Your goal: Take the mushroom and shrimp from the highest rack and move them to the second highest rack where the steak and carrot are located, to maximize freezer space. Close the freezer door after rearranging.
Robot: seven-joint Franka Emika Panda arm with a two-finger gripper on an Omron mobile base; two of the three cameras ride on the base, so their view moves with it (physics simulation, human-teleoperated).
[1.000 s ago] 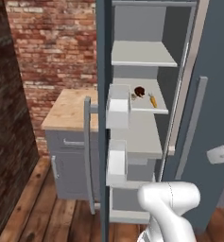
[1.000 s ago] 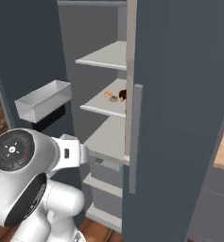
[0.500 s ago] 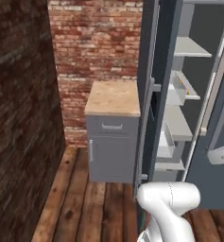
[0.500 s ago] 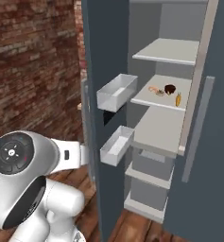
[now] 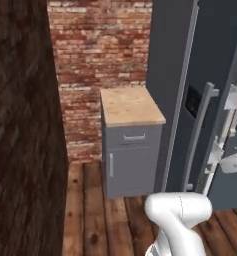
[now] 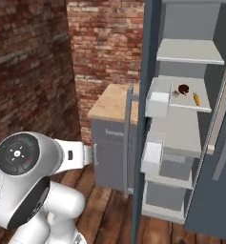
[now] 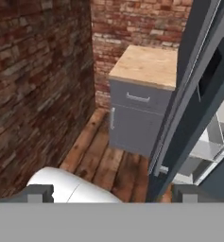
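Brickwork is swung across the left base view, where half a second ago open freezer shelves were framed; the camera has been carried round by the base, not the things. A small grey cabinet [image 5: 132,145] with a wooden top is now centred, and the freezer door [image 5: 176,90] is seen at a slant beside it.

Over in the right base view, the freezer interior is laid open: the highest rack [image 6: 190,51] is seen bare, while on the second highest rack [image 6: 200,102] a dark steak [image 6: 183,89] and an orange carrot [image 6: 196,99] are grouped with a small pale item beside them. Mushroom and shrimp cannot be told apart at this size. The rearranging is judged done, with only the door left to be shut.

From the hand view, the gripper [image 7: 112,193] is shown spread wide and empty, its fingertips [image 7: 39,193] pointed past the cabinet toward the door's edge.
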